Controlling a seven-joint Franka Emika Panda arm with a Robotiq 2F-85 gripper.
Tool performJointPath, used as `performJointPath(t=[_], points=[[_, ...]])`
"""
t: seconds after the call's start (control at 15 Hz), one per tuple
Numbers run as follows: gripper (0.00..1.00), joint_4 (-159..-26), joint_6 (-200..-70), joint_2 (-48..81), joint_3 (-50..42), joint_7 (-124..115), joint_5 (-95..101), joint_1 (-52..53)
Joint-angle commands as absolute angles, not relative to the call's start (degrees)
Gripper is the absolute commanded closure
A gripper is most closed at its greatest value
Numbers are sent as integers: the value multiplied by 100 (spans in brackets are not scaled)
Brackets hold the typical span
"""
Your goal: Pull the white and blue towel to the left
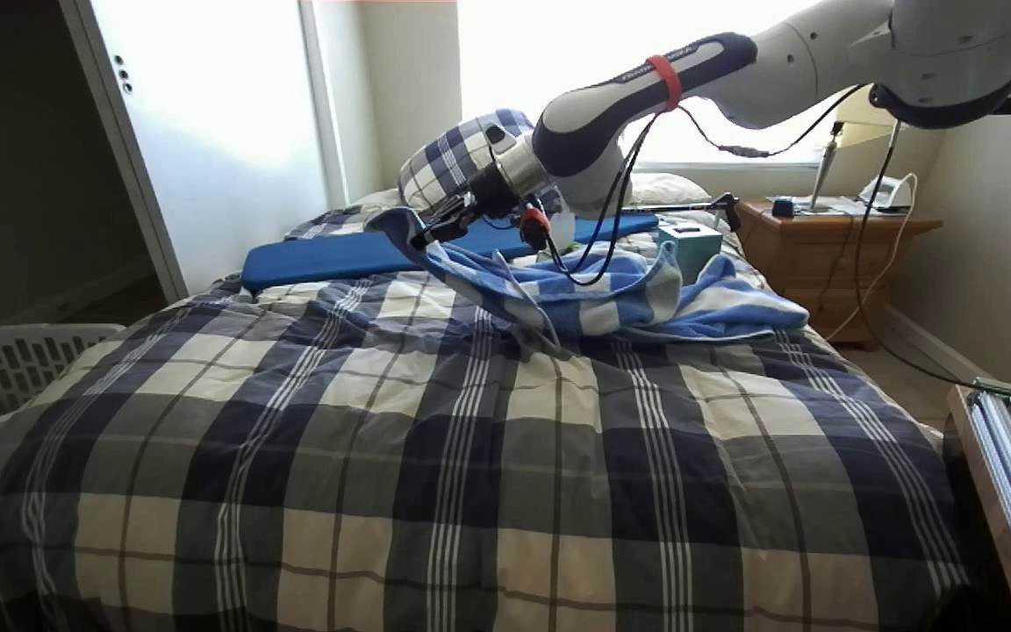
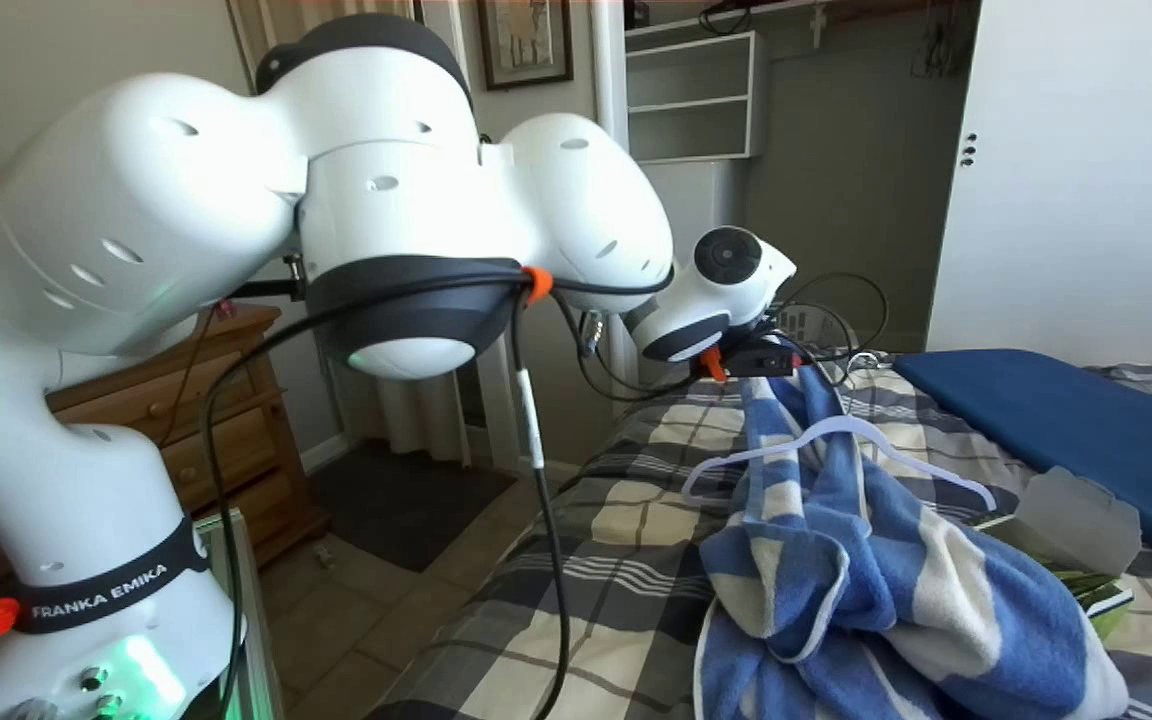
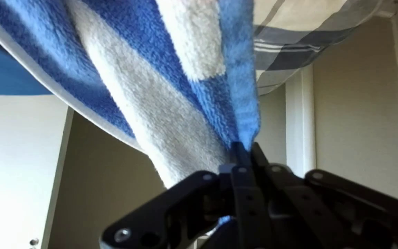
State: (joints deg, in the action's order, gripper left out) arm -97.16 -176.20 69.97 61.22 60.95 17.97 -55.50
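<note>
In an exterior view, a white perforated plastic basket (image 1: 58, 331) stands at the left edge of the frame. A long, flat blue board (image 1: 321, 262) lies across the upper centre on a navy, grey and cream plaid bedspread (image 1: 435, 491). Left of the frame's middle, the black two-fingered pincer (image 1: 419, 238) is pinched closed on a raised end of the white-and-blue striped terry towel (image 1: 589, 312); the rest lies crumpled from centre rightward, a square teal box (image 1: 699, 245) just behind it.
</note>
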Motion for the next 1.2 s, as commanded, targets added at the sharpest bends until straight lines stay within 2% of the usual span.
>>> performJointPath(t=[0.0,0.33,0.53,0.67,0.73,0.87,0.93,1.13], points=[[99,-10116,-18348,6416,6174,6013,1884,-5497],[99,-10361,-19580,5729,5882,5534,2042,-5272],[99,-10516,-20942,5203,5270,4852,2014,-4906],[99,-10569,-21806,4684,4498,4168,1682,-4420],[99,-10708,-22020,4733,4692,4930,725,-4446],[99,-10771,-22520,4485,4201,4789,-41,-4047],[99,-10766,-22815,4147,3445,4124,-200,-3507],[99,-10870,-23482,3848,2320,3884,-1381,-2482]])
